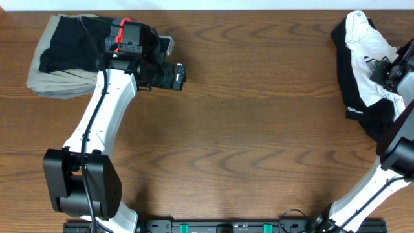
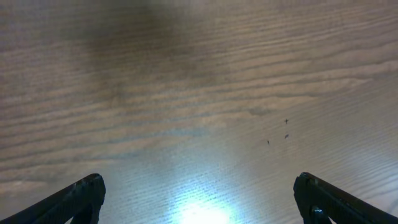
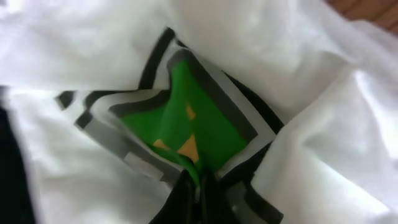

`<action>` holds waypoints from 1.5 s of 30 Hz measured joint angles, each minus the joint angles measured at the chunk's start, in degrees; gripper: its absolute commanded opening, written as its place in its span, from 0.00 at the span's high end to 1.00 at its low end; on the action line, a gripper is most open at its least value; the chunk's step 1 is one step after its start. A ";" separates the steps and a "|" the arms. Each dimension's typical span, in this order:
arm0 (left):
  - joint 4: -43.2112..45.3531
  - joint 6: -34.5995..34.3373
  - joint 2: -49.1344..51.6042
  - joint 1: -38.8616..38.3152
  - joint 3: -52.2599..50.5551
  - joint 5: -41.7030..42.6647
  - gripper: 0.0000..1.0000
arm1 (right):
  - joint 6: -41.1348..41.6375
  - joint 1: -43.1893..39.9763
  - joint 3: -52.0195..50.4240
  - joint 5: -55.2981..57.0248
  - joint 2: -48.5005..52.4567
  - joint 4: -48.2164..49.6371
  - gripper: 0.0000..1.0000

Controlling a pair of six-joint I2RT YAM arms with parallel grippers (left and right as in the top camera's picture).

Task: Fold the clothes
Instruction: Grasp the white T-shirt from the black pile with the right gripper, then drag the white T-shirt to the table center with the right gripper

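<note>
The white T-shirt point(image 1: 372, 58) lies crumpled at the far right of the table, on top of a black top point(image 1: 352, 107). In the right wrist view its green-and-grey square graphic point(image 3: 186, 121) fills the middle. My right gripper point(image 3: 199, 186) is shut on the shirt, pinching the fabric at the graphic; it sits at the right edge in the overhead view point(image 1: 388, 72). My left gripper point(image 1: 178, 76) is open and empty over bare wood at the upper left, its fingertips wide apart in the left wrist view point(image 2: 199, 199).
A folded stack of beige and black clothes point(image 1: 61, 55) lies at the far left corner, just behind my left arm. The wooden table point(image 1: 246, 142) stretches between both arms.
</note>
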 measured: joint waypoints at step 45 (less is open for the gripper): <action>-17.38 1.86 -14.88 16.31 1.01 -0.02 0.02 | 4.83 48.37 2.47 -9.16 -26.49 -12.09 0.99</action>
